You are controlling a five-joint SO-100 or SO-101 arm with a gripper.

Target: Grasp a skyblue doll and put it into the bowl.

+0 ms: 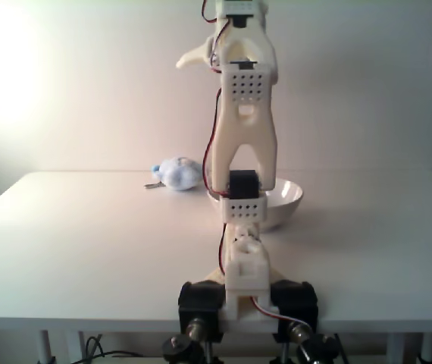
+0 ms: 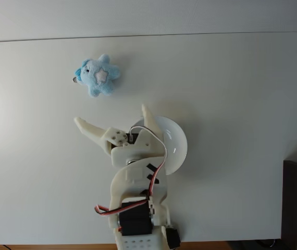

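Gripper [image 2: 113, 115] spread wide w/ nothing in it, skyblue doll [image 2: 98, 76] on bench [image 2: 232, 78] apart beyond its tips, bowl [image 2: 175, 148] beside gripper.

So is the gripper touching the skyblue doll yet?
Apart. In a fixed view from above, bare table separates the open gripper from the skyblue doll.

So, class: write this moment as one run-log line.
hand: open, raised, empty | skyblue doll: on table, untouched, beyond hand | bowl: empty as far as visible, partly under arm | step: grasp not yet done
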